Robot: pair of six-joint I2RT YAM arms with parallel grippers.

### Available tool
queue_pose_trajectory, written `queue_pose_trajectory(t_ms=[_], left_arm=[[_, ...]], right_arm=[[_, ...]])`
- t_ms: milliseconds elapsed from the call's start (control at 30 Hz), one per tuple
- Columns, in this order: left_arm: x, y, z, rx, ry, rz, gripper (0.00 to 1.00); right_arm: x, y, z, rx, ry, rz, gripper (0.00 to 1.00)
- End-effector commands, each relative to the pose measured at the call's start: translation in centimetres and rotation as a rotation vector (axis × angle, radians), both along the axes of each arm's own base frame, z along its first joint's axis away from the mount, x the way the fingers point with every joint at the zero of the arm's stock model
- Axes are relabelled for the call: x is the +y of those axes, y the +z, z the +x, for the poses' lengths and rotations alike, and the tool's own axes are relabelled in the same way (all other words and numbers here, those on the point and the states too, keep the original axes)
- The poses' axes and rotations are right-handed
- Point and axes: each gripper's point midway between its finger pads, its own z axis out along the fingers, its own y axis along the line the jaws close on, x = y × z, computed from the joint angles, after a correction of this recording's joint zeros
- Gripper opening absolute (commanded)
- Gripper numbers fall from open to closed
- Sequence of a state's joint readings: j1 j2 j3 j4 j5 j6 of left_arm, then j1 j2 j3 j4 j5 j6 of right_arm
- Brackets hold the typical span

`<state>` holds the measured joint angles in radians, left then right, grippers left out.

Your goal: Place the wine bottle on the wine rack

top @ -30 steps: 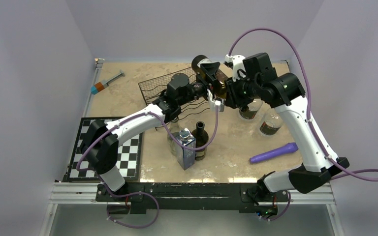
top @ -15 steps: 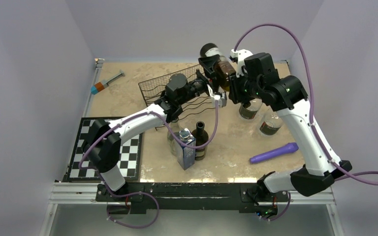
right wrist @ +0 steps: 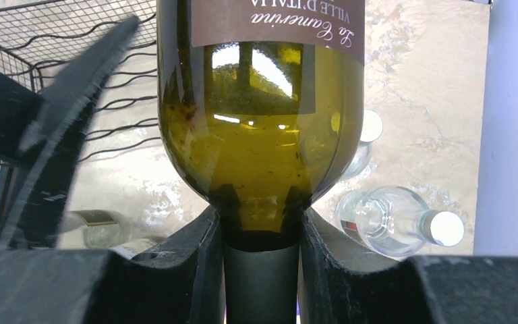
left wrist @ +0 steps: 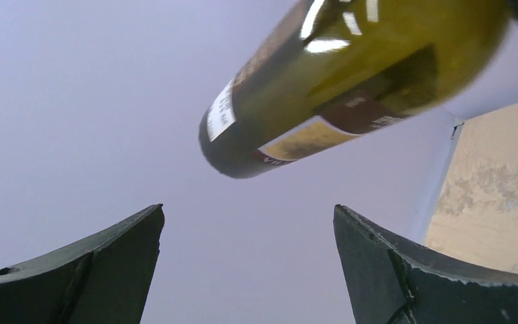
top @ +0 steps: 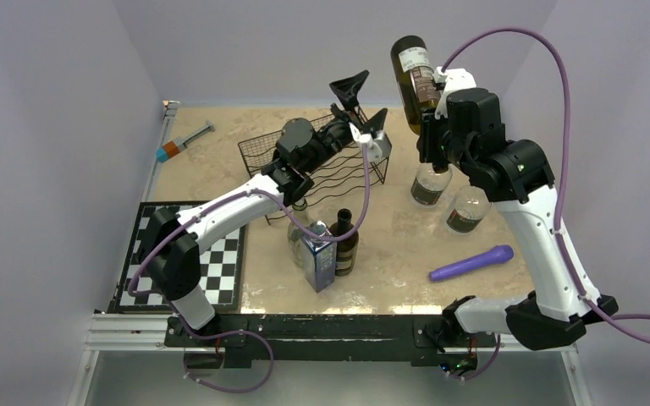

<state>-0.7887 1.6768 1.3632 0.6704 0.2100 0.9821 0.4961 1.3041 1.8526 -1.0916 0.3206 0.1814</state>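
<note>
The wine bottle (top: 413, 74) is olive-green glass with a brown label. My right gripper (top: 432, 114) is shut on its neck (right wrist: 262, 270) and holds it high in the air, base up, above the back right of the table. The bottle's body fills the right wrist view (right wrist: 260, 128) and crosses the top of the left wrist view (left wrist: 351, 74). My left gripper (top: 362, 106) is open and empty, raised above the rack's right end, just left of the bottle. The black wire-mesh wine rack (top: 292, 152) stands at the back centre, also in the right wrist view (right wrist: 61, 34).
Two clear bottles (top: 430, 182) (top: 465, 210) stand under my right arm. A dark bottle (top: 344, 241) and a carton (top: 319, 254) stand at front centre. A purple handle (top: 471, 262) lies at right, a checkerboard (top: 188, 266) at front left, a syringe (top: 184, 139) at back left.
My left gripper has let go of the bottle and opened. My right gripper has lifted the bottle up and to the right, tipping it from lying across to base-up.
</note>
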Motion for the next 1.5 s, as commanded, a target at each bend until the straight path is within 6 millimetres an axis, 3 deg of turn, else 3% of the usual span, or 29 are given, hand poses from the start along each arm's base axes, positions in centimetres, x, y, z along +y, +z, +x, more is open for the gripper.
queue_pose_trajectory(t_ms=[0, 67, 133, 167, 333, 533, 700, 767, 900, 1067, 1300, 1467], left_arm=[[3.5, 6.3, -0.1, 0.159, 0.071, -0.246, 0.99], [4.4, 7.1, 0.9, 0.232, 0.128, -0.303, 0.99], [4.7, 6.6, 1.7, 0.382, 0.158, -0.315, 0.99], [5.0, 6.8, 1.7, 0.428, 0.151, -0.341, 0.99], [6.8, 6.9, 2.1, 0.576, 0.144, -0.457, 0.99], [9.4, 6.4, 2.3, 0.62, 0.219, -0.483, 0.99], [13.2, 5.8, 3.4, 0.732, 0.283, -0.638, 0.99], [15.1, 4.3, 4.2, 0.805, 0.309, -0.69, 0.99], [19.8, -1.0, 5.6, 0.954, 0.453, -0.793, 0.99], [25.0, -6.5, 5.7, 1.144, 0.641, -0.974, 0.99], [28.9, -15.5, 4.1, 1.491, 0.992, -0.993, 0.94], [29.7, -19.2, 2.6, 1.577, 1.111, -0.963, 0.92]], right_arm=[[-0.6, 3.5, 0.6, -0.155, -0.057, 0.123, 0.0], [0.1, 1.9, 0.2, -0.129, -0.013, 0.138, 0.0], [1.5, 0.2, -0.4, -0.107, 0.078, 0.157, 0.0], [1.9, -1.4, -0.6, -0.083, 0.107, 0.155, 0.0], [3.4, -5.3, -2.4, -0.042, 0.234, 0.173, 0.0], [3.4, -11.9, -3.6, 0.067, 0.243, 0.146, 0.0], [3.0, -17.0, -4.4, 0.162, 0.208, 0.127, 0.0], [2.9, -18.4, -4.8, 0.192, 0.196, 0.133, 0.0], [2.9, -20.7, -5.2, 0.228, 0.19, 0.127, 0.0], [2.6, -22.7, -5.5, 0.262, 0.184, 0.101, 0.0], [2.1, -23.3, -5.5, 0.244, 0.148, 0.103, 0.0], [2.0, -23.6, -5.0, 0.249, 0.111, 0.108, 0.0]])
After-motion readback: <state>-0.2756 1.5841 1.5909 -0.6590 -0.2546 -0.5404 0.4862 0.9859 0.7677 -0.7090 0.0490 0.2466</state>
